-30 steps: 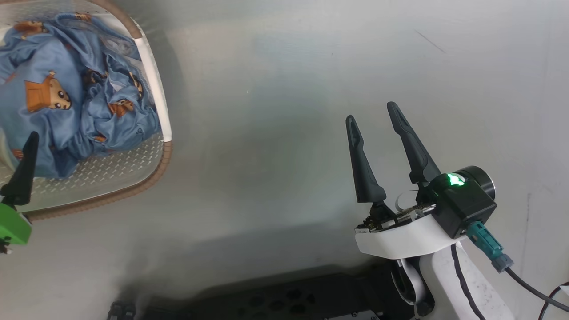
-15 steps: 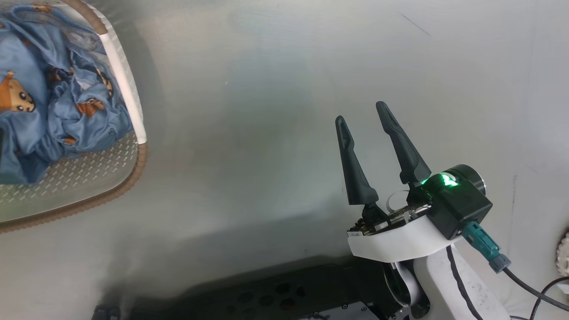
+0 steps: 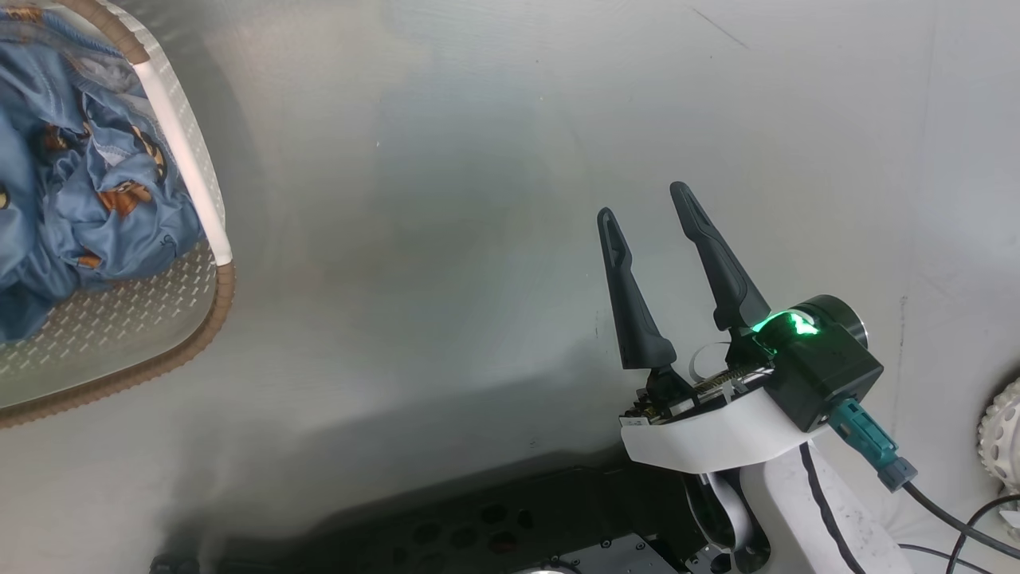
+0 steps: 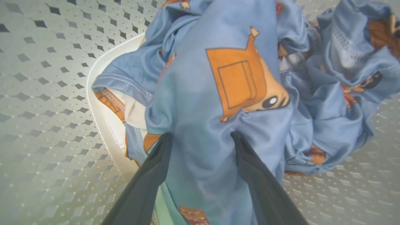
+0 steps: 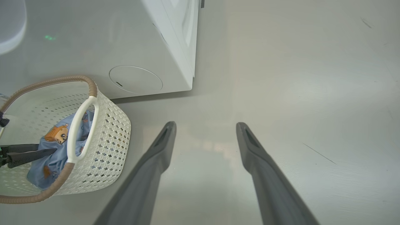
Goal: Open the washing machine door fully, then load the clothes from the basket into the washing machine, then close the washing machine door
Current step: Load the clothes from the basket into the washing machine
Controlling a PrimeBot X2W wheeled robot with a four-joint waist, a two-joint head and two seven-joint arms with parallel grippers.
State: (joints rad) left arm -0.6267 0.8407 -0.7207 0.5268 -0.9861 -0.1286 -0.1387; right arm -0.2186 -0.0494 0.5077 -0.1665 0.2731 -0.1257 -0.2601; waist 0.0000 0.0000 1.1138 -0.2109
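**Down in the basket, open jaws around blue cloth**

On the left, the basket [image 5: 106,134] sat on the floor [image 3: 446,239], close by the white washing machine [image 5: 140,56]. Inside it lay the clothes [image 4: 218,78] in a bunched-up heap. The left jaws were down in there, spread wide, with one fat fold of blue cloth between their two dark fingers [image 4: 147,184]. They were not squeezing it, so nothing was held.

Over to the right, the right jaws hung above the bare floor, spread wide too, with nothing between their long pointy fingers [image 3: 629,295].

Things could go wrong from here, I think. The cloth looked thin and slippery, so a small pinch might slide off. The pieces were twisted together, so one pull might drag up the whole heap, and a loose end might drop on the floor. The basket looked light, so a caught piece might tip it.

The clothes were soft and crumpled, with stitched edges and orange-brown cartoon prints. The basket was hard cream plastic full of tiny diamond holes, with a bumpy brown rim [image 3: 199,335] and a smooth white handle [image 5: 82,125]. The floor was grey, flat and a little shiny. The machine was boxy and smooth, with a round flap [image 5: 136,79] low down.
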